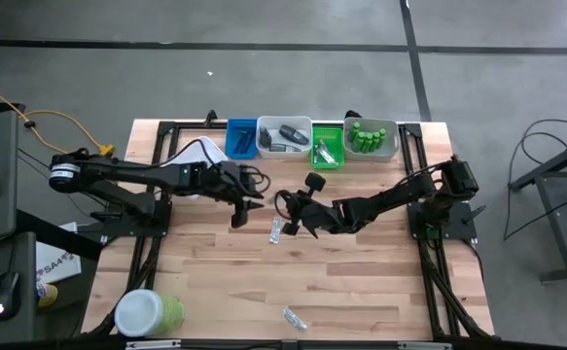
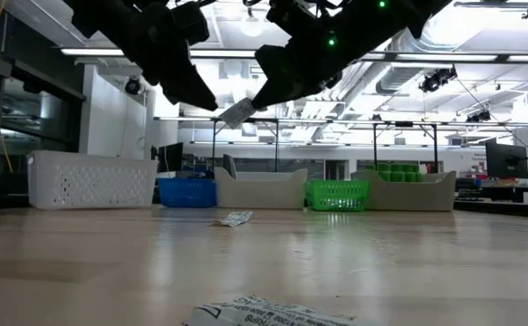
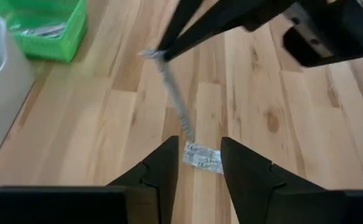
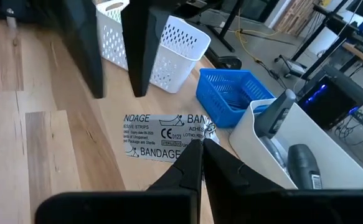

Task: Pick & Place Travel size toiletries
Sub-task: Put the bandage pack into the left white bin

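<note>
Sachet (image 4: 162, 138) printed as a bandage strip: hanging above mid-table, being pinched at one corner by the right gripper (image 4: 200, 144), whose fingers are clamped tight on it.

Left gripper (image 3: 200, 155): hovering just beside, facing the dangling strip, fingers parted and grasping nothing. Directly below it, lying flat on the wood: a second sachet (image 3: 203, 157).

Along the far edge, standing in a row:
- white basket (image 2: 91, 179), sitting at the left end, contents not showing
- blue tray (image 1: 241, 137), holding something thin and dark, too small to tell
- white tray (image 1: 284, 148), carrying dark grey pieces (image 1: 288, 134)
- green basket (image 1: 327, 160), holding clear sachets
- beige tray (image 1: 392, 146), holding green bottles (image 1: 366, 136) standing upright

Near the front left corner: a big green jar (image 1: 149, 313) with a white lid, sitting close to the table edge. Near the front edge, toward the middle: a third sachet (image 1: 293, 317), lying well apart from both grippers.

Between the grippers and the front edge: bare wood stretching wide, broken only by the jar and that one sachet. On both sides, arm bases and frame rails crowding the table's left and right edges.
</note>
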Tool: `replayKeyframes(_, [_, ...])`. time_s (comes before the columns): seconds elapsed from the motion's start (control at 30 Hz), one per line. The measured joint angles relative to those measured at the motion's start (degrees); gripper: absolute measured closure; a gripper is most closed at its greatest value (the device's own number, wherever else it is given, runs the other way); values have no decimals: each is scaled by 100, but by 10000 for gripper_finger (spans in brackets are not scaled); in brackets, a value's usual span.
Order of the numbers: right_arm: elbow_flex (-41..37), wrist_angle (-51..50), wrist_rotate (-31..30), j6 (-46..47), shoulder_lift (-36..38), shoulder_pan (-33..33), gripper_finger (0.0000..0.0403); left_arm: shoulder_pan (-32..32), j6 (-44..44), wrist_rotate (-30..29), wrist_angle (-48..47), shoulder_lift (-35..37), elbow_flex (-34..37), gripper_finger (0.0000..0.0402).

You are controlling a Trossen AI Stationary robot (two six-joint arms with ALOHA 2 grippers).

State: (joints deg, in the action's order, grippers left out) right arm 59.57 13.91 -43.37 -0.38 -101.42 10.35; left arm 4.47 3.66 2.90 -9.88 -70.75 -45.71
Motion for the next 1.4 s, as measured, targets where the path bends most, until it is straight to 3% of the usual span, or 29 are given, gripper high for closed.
replayKeyframes(0.43, [4, 367, 36, -312, -3, 4, 399, -114, 412, -391, 342, -69, 0, 179])
replayKeyframes(0.9, [7, 868, 288, -678, -6, -2, 399, -114, 737, -391, 385, -93, 2, 174])
replayKeyframes(1.07, [7, 865, 302, -678, -6, -2, 399, -114, 872, -391, 387, -93, 2, 219])
replayKeyframes(1.4, [7, 859, 304, -678, -6, -2, 399, -114, 1017, -340, 406, -93, 2, 389])
